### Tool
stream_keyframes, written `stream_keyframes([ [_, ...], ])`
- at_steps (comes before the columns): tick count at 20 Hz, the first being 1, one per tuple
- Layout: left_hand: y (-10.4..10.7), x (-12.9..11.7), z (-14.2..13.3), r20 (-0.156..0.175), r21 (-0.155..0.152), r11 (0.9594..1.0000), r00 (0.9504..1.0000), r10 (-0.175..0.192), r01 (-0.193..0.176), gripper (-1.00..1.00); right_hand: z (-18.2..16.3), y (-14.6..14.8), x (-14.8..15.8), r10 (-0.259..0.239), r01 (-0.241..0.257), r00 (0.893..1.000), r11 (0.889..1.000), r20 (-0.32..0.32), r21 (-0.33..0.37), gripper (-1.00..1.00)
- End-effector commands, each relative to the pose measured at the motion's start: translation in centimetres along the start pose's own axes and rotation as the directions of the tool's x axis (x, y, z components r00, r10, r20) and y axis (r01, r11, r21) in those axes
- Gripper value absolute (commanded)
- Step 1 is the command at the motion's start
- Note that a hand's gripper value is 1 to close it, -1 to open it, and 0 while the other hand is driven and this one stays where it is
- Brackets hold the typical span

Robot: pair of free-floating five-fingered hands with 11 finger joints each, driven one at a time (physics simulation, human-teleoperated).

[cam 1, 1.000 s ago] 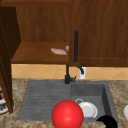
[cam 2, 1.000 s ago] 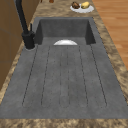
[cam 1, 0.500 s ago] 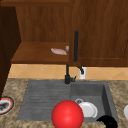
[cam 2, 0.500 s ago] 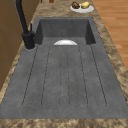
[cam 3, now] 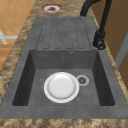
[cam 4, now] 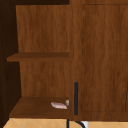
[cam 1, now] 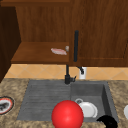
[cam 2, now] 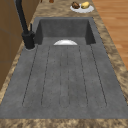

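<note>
One hand [cam 1: 108, 122]: seen at the front view's bottom edge, right of the red ball [cam 1: 67, 114]; finger state cannot be told
Nearest thing: white plate [cam 3: 61, 87]; laid flat on the sink [cam 3: 22, 75] floor, beside the drain [cam 3: 82, 80]
Handling: judged stiff, light, slippery, breakable; best taken at the rim
Axis: round, none; face upward

A black hand [cam 1: 107, 122] shows at the bottom right of the front view, so it is the right hand; it sits low at the frame's lower edge; its shape is a dark rounded mass, fingers indistinguishable.
</note>
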Motion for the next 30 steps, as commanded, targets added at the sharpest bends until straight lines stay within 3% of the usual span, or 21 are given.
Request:
stream_keyframes([
  [1, 3.1, 2.1, 2.4, 0.011, -0.002, 1.0, 0.9999, 0.003, -0.003, 1.0, 0.0, 0.0, 0.0, 0.0, 0.0, 1.0, 1.0, 0.0, 0.0, 0.0],
  [8, 6.6, 2.7, 0.1, 0.018, -0.031, 0.9985, 0.9988, -0.045, 0.046, 1.0, 0.0, 0.0, 0.0, 0.0, 0.0, 1.0, 1.0, 0.0, 0.0, 0.0],
  [9, 7.0, 2.6, 0.0, 0.017, -0.039, 0.9976, 0.9983, -0.056, 0.057, -1.0, 0.0, 0.0, 0.0, 0.0, 0.0, 1.0, 1.0, 0.0, 0.0, 0.0],
  [11, 7.8, 3.3, -0.3, 0.015, -0.044, 0.9988, 0.9997, -0.02, 0.021, -1.0, 0.0, 0.0, 0.0, 0.0, 0.0, 1.0, 1.0, 0.0, 0.0, 0.0],
  [17, 11.2, 6.5, -0.2, 0.052, -0.065, 0.9979, 0.9986, 0.006, -0.002, -1.0, 0.0, 0.0, 0.0, 0.0, 0.0, 1.0, 1.0, 0.0, 0.0, 0.0],
  [21, 13.6, 8.9, 1.7, 0.033, -0.083, 0.9963, 0.9991, 0.027, -0.024, -1.0, 0.0, 0.0, 0.0, 0.0, 0.0, 1.0, 1.0, 0.0, 0.0, 0.0],
  [22, 13.2, 9.2, 2.2, 0.01, -0.109, 0.9933, 0.9992, 0.039, -0.038, -1.0, 0.0, 0.0, 0.0, 0.0, 0.0, 1.0, 1.0, 0.0, 0.0, 0.0],
  [25, 13.2, 10.4, 3.3, -0.002, -0.123, 0.99, 0.9976, 0.069, -0.069, -1.0, 0.0, 0.0, 0.0, 0.0, 0.0, 1.0, 1.0, 0.0, 0.0, 0.0],
  [26, 13.1, 10.8, 3.2, 0.013, -0.13, 0.9869, 0.9951, 0.098, -0.096, -1.0, 0.0, 0.0, 0.0, 0.0, 0.0, 1.0, 1.0, 0.0, 0.0, 0.0],
  [27, 12.9, 11.3, 3.4, 0.012, -0.167, 0.9808, 0.9945, 0.104, -0.101, -1.0, 0.0, 0.0, 0.0, 0.0, 0.0, 1.0, 1.0, 0.0, 0.0, 0.0],
  [30, 13.0, 12.2, 4.6, 0.003, -0.183, 0.9744, 0.9909, 0.134, -0.131, -1.0, 0.0, 0.0, 0.0, 0.0, 0.0, 1.0, 1.0, 0.0, 0.0, 0.0],
])
